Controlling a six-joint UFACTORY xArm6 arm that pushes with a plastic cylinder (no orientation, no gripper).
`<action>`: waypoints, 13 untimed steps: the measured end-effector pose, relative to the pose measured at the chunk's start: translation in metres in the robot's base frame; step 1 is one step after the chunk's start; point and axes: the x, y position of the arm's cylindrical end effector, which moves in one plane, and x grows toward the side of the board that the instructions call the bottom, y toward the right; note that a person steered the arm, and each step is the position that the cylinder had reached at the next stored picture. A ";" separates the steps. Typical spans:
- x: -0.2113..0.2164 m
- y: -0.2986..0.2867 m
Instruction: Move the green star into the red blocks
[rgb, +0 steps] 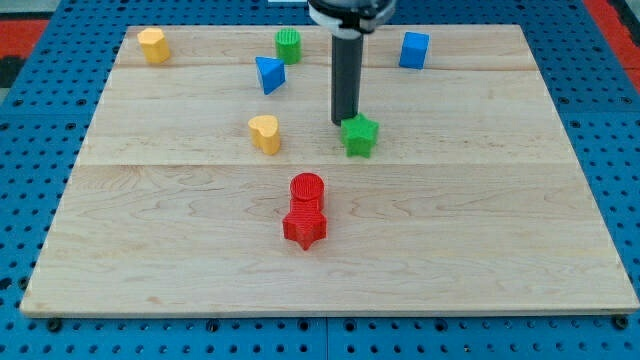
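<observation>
Wooden board (480, 250), green star (360, 136), red cylinder (307, 188), red star (305, 226), yellow heart (264, 133), blue cube (414, 49)

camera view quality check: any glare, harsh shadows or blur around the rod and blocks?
Camera view: even, diffuse lighting, no glare on the wooden board; only soft short shadows under blocks such as the green star and red blocks; my tip, at the star's upper left, is sharp; the arm's top is cropped at the view's top.

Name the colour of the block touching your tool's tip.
Green: the green star, right at my tip, clearest in the camera view.
</observation>
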 end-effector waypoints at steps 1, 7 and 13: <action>0.000 -0.001; -0.013 0.022; 0.035 0.026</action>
